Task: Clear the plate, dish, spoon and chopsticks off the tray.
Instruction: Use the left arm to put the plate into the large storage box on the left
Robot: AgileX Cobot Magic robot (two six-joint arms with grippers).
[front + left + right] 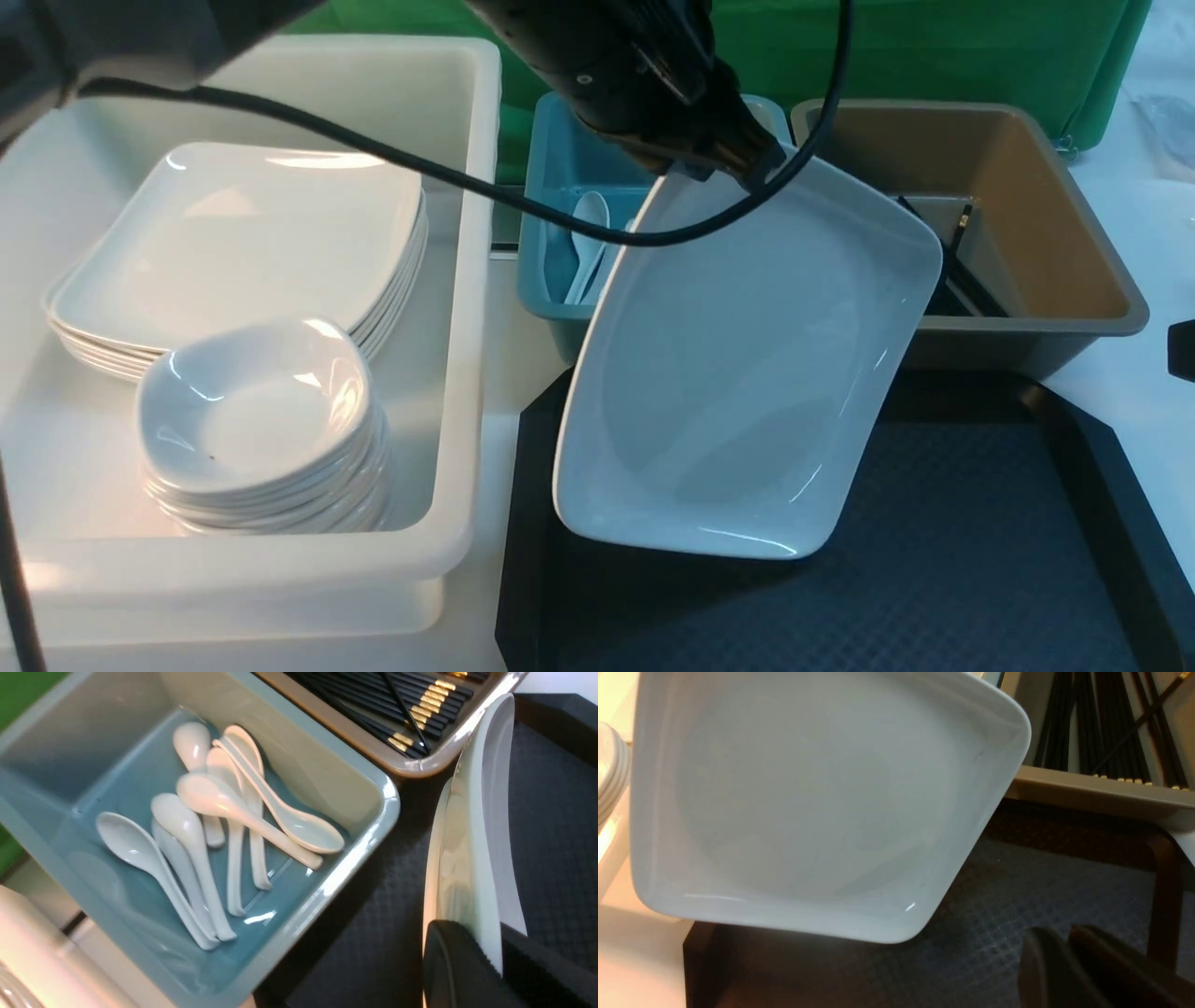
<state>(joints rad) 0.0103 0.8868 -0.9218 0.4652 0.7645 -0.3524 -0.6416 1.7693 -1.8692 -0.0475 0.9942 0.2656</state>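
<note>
White counter [1144, 243], green backdrop [980, 47] beyond the tubs. Black diamond-textured tray [980, 560] sits on the counter, below the left end effector [724, 159].

Left end effector: closed on the far rim of the large white square plate [747, 373]. The left wrist view shows the rim pinched between both fingers [448, 961]. The plate hangs tilted from the grip with its near edge lowest, over the left part of the tray. Can't tell whether that edge touches the tray.

Right end effector [1066, 947]: narrow gap, nothing between the fingers, high over the tray. From it, the plate is to the left and the brown tub is ahead.

Containers:
- White tub [467, 280], left of the left end effector: a stack of square plates [252, 233] at the back and a stack of small rounded dishes [261, 411] in front of it.
- Blue tub [546, 233], just beside and under the left end effector: loose white ceramic soup spoons [219, 812], several overlapping, handles pointing roughly the same way.
- Brown tub [1055, 205], right of the left end effector and partly behind the plate's far corner: black chopsticks [411, 704] with gold bands lying mostly parallel, one stick crossed over the others.

Both the blue and brown tubs stand at the tray's far edge.
</note>
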